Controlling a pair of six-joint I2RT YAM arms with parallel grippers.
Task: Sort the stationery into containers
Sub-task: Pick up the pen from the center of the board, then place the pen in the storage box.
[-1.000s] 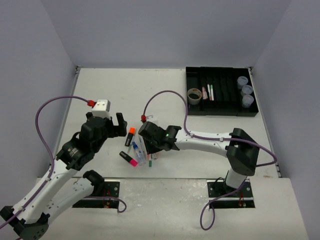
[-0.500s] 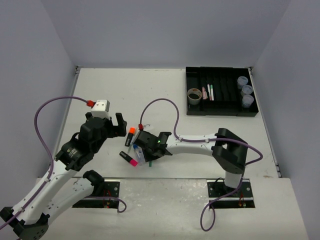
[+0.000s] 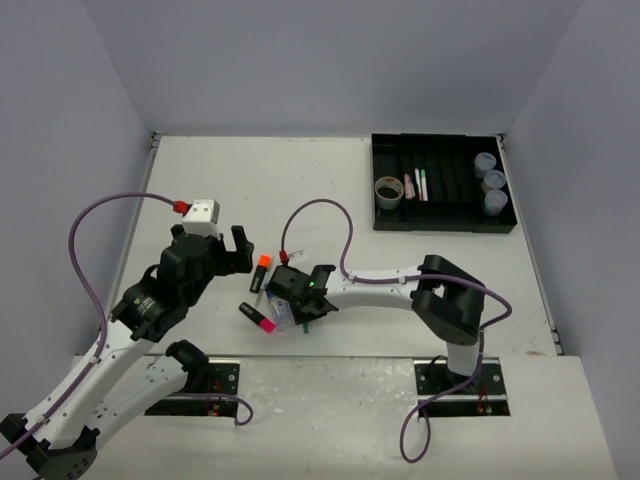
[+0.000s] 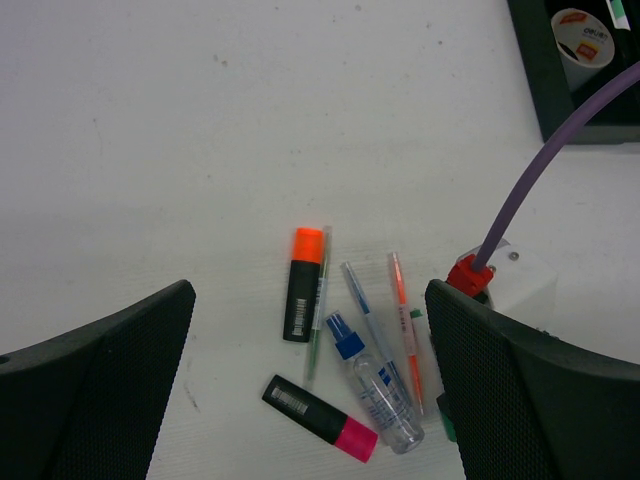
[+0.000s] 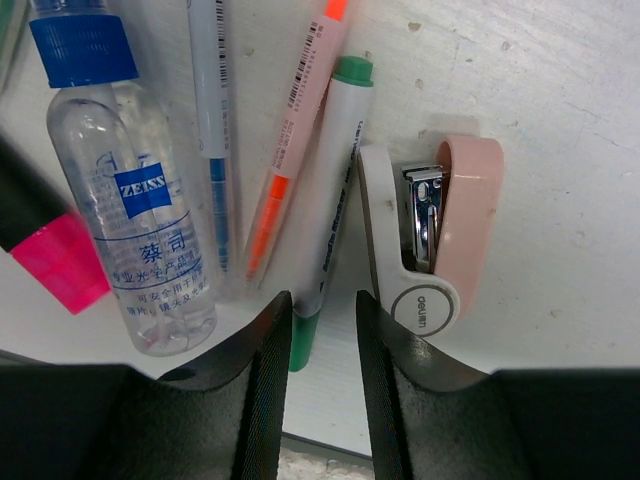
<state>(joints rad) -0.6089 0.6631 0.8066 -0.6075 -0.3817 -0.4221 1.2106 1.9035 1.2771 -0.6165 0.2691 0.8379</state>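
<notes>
Loose stationery lies in a pile at the table's front centre: an orange highlighter (image 4: 303, 285), a pink highlighter (image 4: 320, 418), a clear spray bottle (image 4: 375, 385), a blue pen (image 4: 365, 310) and an orange pen (image 4: 405, 330). My right gripper (image 5: 323, 400) is low over the pile's right side, open by a narrow gap. The green end of a white pen (image 5: 335, 190) lies in that gap, not pinched. A pink and white stapler (image 5: 430, 240) rests just right of it. My left gripper (image 4: 312, 390) hovers wide open above the pile. The black tray (image 3: 440, 225) sits at the back right.
The tray holds a tape roll (image 3: 388, 191), thin pens (image 3: 420, 185) and three lidded tubs (image 3: 490, 182). A purple cable (image 3: 320, 215) loops above the right arm. The left arm (image 3: 165, 290) stands left of the pile. Grey walls close the back and sides.
My right arm has lowered its gripper over the pile's right side. The left arm and the loose items have not moved.
</notes>
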